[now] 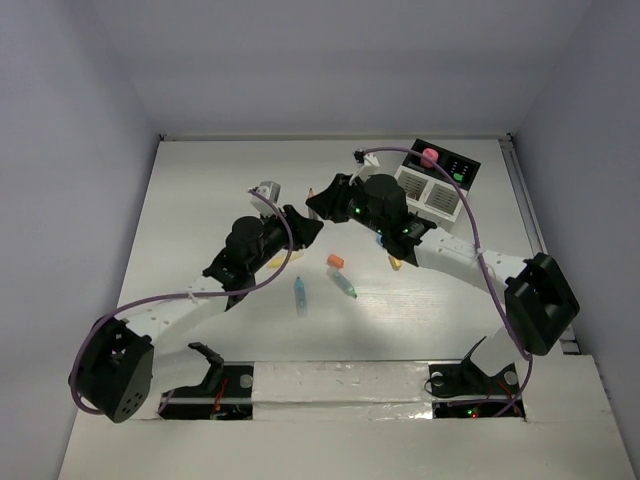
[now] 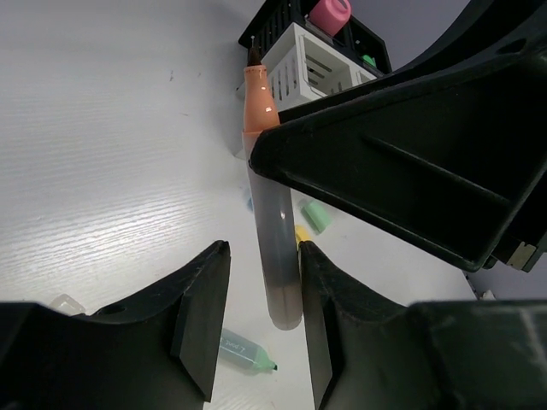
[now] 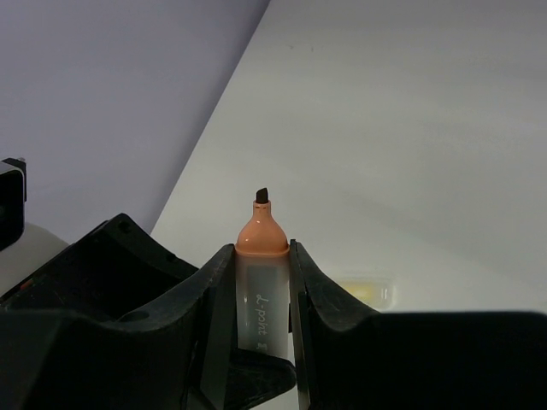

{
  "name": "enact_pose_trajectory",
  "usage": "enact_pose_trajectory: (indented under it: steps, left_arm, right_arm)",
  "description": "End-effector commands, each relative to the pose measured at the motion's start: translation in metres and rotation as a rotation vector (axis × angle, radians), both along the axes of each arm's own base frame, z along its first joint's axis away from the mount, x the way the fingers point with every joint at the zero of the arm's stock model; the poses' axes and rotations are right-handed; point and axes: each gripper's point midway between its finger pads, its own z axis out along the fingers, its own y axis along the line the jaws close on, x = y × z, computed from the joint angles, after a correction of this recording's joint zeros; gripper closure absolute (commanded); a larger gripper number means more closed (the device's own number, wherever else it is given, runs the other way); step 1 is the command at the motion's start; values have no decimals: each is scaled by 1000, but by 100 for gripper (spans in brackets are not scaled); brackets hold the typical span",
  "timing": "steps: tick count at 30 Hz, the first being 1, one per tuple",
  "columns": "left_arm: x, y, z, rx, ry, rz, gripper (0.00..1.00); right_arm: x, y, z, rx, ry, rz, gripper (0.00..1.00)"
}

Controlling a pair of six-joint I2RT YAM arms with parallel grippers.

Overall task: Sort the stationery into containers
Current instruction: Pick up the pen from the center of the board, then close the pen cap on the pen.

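R pincer [image 3: 261,256] clamps 1 orange-tipped pen [image 3: 261,232]; L pincer [image 2: 261,256], part open, straddles its barrel w/ gap.

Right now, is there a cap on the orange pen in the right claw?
No, the orange pen clamped in the right gripper shows a bare dark tip.

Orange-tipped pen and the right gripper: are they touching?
Touching. The right wrist view shows the right gripper closed on the orange-tipped pen, both fingers against its barrel.

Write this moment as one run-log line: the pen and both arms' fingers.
pen: orange tip, uncapped | right fingers: shut on pen | left fingers: open around its barrel, gap on one side
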Motion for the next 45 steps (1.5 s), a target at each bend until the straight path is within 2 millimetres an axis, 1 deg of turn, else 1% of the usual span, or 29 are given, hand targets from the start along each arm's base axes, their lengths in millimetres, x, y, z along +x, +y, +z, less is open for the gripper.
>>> enact_pose_trajectory:
  steps: [1,3,5,6,7,12,14,16,18,19,20,21,22,23,25,26,27,28,31,33,34,36,37,38,39,40,41,43,45]
  left_arm:
    - [7,-6,34,-41,-96,-14,66]
    - [8,-7,32,-38,-94,-15,69]
    - [9,-7,32,-35,-93,-12,80]
    - [9,-6,31,-34,-90,-5,96]
    - [9,-4,28,-27,-75,2,100]
    - [-3,5,31,-19,-63,8,100]
    - [-12,10,28,-2,-46,5,100]
    - [-20,16,19,22,-17,4,100]
    - [-29,23,29,12,-32,5,100]
    - [-34,25,27,22,-17,5,100]
    - [-40,29,36,7,-37,1,100]
    - [-44,30,40,4,-41,-2,100]
    - [-50,31,39,9,-27,-16,100]
    - [-56,34,53,-11,-57,-23,100]
    - [-67,35,60,-15,-57,-53,100]
    - [-73,37,76,-31,-93,-64,100]
    - [-77,38,80,-31,-104,-72,100]
    - [-82,39,81,-23,-100,-83,100]
    - [-92,44,104,-15,-149,-103,100]
    - [-95,43,113,2,-177,-122,100]
    - [-96,43,115,10,-183,-131,100]
    - [-96,47,127,18,-216,-118,100]
    - [-93,53,130,31,-229,-86,100]
    - [-94,56,132,27,-245,-76,100]
    - [-95,57,132,26,-253,-72,100]
    - [-96,57,133,20,-264,-76,100]
    - [-98,56,132,20,-262,-85,100]
    - [-99,54,129,42,-255,-107,100]
    - [-98,59,126,74,-264,-86,100]
  right_arm:
    - [-8,8,5,35,-5,40,88]
    - [-10,10,3,35,3,58,88]
    - [-11,11,-2,32,17,64,88]
    - [-12,11,-4,28,21,64,87]
    - [-12,10,-6,22,24,63,86]
    - [-19,3,1,-19,11,75,68]
    - [-28,2,5,-44,-7,121,59]
    - [-36,-6,17,-59,-48,149,44]
    - [-42,-18,16,-99,-49,150,33]
    - [-45,-28,27,-108,-86,142,18]
    - [-52,-35,18,-142,-67,146,6]
    - [-53,-43,17,-159,-67,139,0]
    - [-56,-52,23,-173,-94,115,0]
    - [-61,-63,1,-234,-48,102,0]
    - [-62,-77,-14,-301,-41,69,0]
    - [-65,-86,-32,-347,-4,70,0]
    - [-68,-89,-42,-373,14,81,1]
    - [-75,-87,-50,-389,30,123,14]
    - [-80,-90,-77,-481,81,177,62]
    - [-76,-91,-97,-552,125,188,65]
    - [-68,-90,-95,-586,106,188,68]
    - [-66,-91,-109,-651,139,214,76]
    - [-62,-89,-124,-685,167,232,83]
    - [-56,-85,-125,-702,153,241,85]
    - [-53,-84,-129,-718,161,248,85]
    - [-51,-82,-145,-756,183,273,81]
    - [-46,-77,-143,-761,174,288,77]
    - [-43,-74,-151,-781,182,311,60]
    - [-36,-71,-161,-817,179,332,53]
